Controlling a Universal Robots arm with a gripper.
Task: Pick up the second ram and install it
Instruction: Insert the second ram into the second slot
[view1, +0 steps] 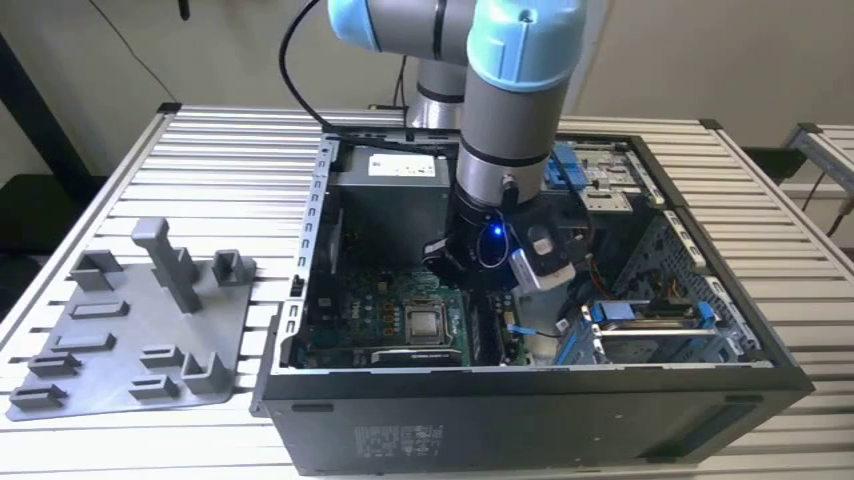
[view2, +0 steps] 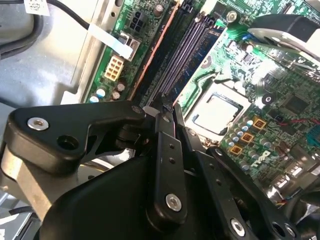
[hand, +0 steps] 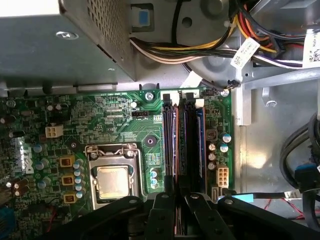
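Low in the first wrist view, we saw the gripper (hand: 176, 210) with its fingers (hand: 161, 216) closed on the second ram (hand: 176, 150), which stood edge-on over the motherboard (hand: 100, 125) slots. At centre of the exterior view, we saw the arm (view1: 505, 150) reaching into the open computer case (view1: 534, 400) on the bench (view1: 227, 160).

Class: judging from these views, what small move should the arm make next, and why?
Probably press gently down: the fingers grip the ram, which lies in line with the slots of the motherboard; whether it is seated is unclear.
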